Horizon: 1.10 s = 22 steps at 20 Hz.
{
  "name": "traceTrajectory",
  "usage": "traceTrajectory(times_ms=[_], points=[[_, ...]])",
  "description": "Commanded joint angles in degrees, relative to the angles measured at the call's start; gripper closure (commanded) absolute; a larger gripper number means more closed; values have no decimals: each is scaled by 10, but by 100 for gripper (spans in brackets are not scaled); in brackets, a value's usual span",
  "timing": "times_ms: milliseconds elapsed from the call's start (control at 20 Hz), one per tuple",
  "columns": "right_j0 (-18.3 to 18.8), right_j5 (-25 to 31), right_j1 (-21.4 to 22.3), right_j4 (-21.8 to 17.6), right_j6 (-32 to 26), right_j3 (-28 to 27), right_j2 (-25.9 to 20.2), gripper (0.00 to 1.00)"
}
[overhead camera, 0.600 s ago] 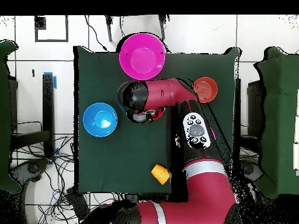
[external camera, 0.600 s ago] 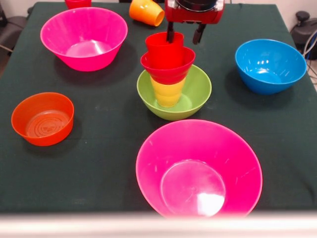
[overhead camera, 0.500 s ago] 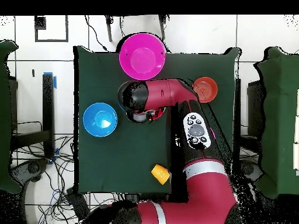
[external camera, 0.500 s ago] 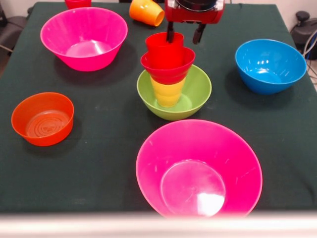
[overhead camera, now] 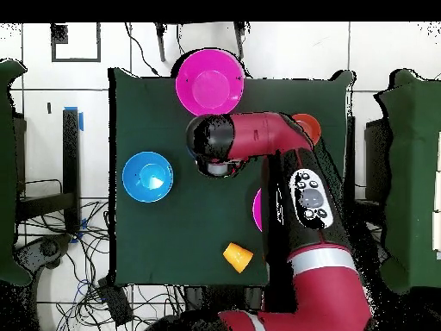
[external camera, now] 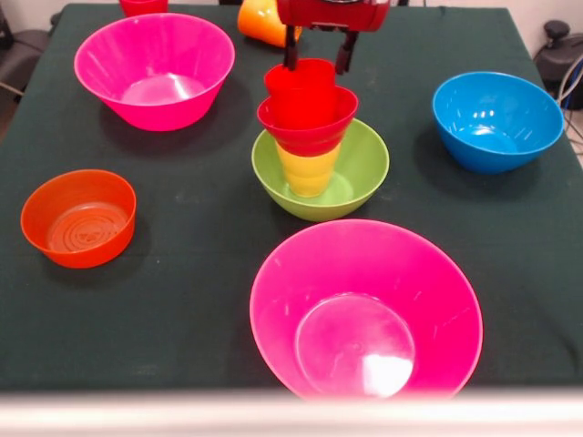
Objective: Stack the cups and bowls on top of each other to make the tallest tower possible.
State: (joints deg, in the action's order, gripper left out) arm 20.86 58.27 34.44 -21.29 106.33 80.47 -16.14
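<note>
The tower stands mid-table: a lime-green bowl [external camera: 360, 173] holds an upright yellow cup [external camera: 308, 170]. On that cup sits a small red bowl [external camera: 308, 123], with a red cup [external camera: 301, 88] inside it as the top piece. My gripper [external camera: 318, 55] hangs at the red cup's rim, open. One finger is over the cup's mouth and the other is just past its right edge. Neither grips it. From overhead my arm's wrist [overhead camera: 212, 140] covers the tower.
Around the tower are a hot-pink bowl [external camera: 155, 68] at the far left and a bigger one [external camera: 364, 309] in front. A blue bowl [external camera: 496, 118] is on the right, an orange bowl [external camera: 79, 217] on the left. An orange cup [external camera: 258, 20] lies on its side behind.
My gripper has shifted left in the front view and risen slightly. The overhead view shows the arm swinging sideways. The tower has kept its place.
</note>
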Motion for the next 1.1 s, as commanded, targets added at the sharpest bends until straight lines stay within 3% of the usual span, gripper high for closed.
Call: traceTrajectory(times_ms=[50,1100], points=[[36,40,-8,-42,-182,15,-47,0],[63,37,-23,-66,-190,10,-74,0]])
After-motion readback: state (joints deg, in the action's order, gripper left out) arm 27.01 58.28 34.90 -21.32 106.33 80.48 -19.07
